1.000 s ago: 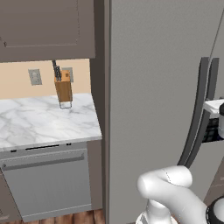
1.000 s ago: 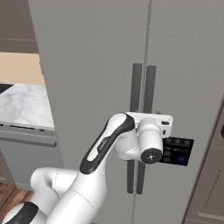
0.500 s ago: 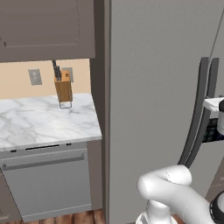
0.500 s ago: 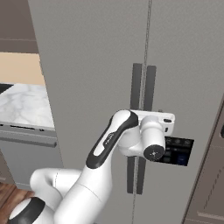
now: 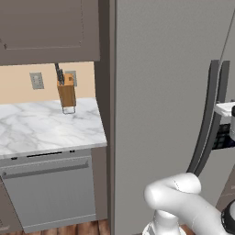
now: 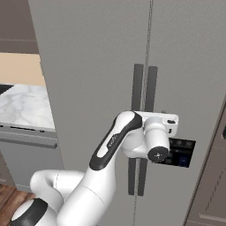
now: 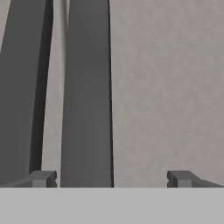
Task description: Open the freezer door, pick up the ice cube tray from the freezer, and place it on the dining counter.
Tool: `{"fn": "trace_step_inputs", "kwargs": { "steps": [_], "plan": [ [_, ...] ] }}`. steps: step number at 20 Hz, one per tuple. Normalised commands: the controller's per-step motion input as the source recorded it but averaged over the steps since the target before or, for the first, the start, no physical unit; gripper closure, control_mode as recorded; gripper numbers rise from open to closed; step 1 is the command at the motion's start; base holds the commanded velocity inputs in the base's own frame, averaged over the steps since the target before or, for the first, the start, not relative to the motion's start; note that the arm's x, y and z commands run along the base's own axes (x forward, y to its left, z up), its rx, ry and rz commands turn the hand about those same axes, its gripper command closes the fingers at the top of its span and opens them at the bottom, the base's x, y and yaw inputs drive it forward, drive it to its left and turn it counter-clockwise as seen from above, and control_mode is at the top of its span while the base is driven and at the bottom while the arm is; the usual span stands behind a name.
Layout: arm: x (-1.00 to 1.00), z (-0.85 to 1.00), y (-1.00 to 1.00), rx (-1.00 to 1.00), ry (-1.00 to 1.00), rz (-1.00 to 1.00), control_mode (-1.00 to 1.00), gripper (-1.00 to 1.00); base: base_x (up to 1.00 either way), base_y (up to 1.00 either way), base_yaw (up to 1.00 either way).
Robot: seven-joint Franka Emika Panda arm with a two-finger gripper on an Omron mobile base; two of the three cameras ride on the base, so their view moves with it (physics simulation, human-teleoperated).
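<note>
While the claw (image 7: 111, 178) stands spread wide and grips nothing, one of its two fingertips (image 7: 43, 178) sits left of the nearer handle (image 7: 86, 96), the other to its right. Two dark vertical handles run side by side. One freezer door (image 6: 190, 88), shut, bears one black button panel (image 6: 180, 152). One twin door (image 6: 92, 79), shut. One marble worktop (image 5: 46, 126) further left carries one knife block (image 5: 67, 93). Two wall outlets (image 5: 36, 80) behind.
</note>
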Motion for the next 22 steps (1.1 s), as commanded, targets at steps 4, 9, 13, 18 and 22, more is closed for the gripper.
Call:
{"fn": "trace_step_inputs", "kwargs": {
  "steps": [4,9,13,18,22],
  "plan": [
    [0.00,0.00,0.01,0.00,0.00,0.00,-1.00,-1.00,0.00,0.00,0.00],
    [0.00,0.00,0.04,0.00,0.00,0.00,-1.00,-1.00,0.00,0.00,0.00],
    [0.00,0.00,0.11,0.00,0.00,0.00,-1.00,-1.00,0.00,0.00,0.00],
    [0.05,0.00,0.03,0.00,0.00,0.00,-1.00,-1.00,0.00,0.00,0.00],
    [0.20,0.00,0.00,0.00,0.00,0.00,-1.00,-1.00,0.00,0.00,0.00]
  ]
}}
